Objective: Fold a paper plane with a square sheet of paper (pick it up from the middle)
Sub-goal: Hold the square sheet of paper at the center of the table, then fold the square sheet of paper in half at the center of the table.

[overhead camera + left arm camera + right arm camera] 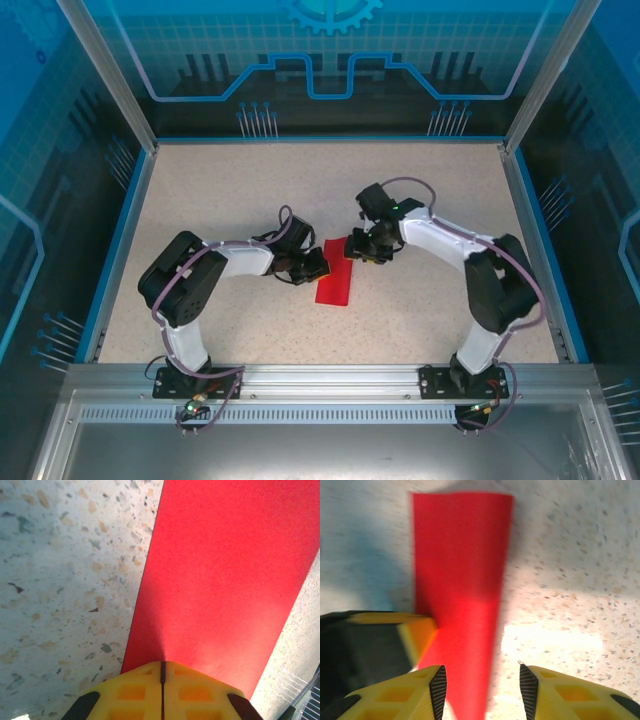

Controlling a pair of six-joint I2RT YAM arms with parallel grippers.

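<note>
Task item: bright red paper sheet (335, 281), thin and plain, folded into a long narrow strip. It lies flat near the middle of the speckled beige stone-look worktop (230, 190), between the two arms.
Left end effector (162, 672): yellow fingers pressed together with no gap. Their tips sit at the strip's left long edge, where a faint ridge rises in the paper. Whether paper is caught between them cannot be told.
Right end effector (482, 689): yellow fingers stand moderately apart above the strip's right long edge. The red paper runs beneath the gap and no grip on it is visible.
Obstruction: in the right wrist view, the left arm's black and yellow tip sits against one long edge of the strip. In the top view the strip's upper end shows between both wrists.
Surroundings: blue border strip (118, 240) along the worktop sides, translucent blue printed back panel (330, 60), grey aluminium rail (330, 378) carrying both arm bases.
</note>
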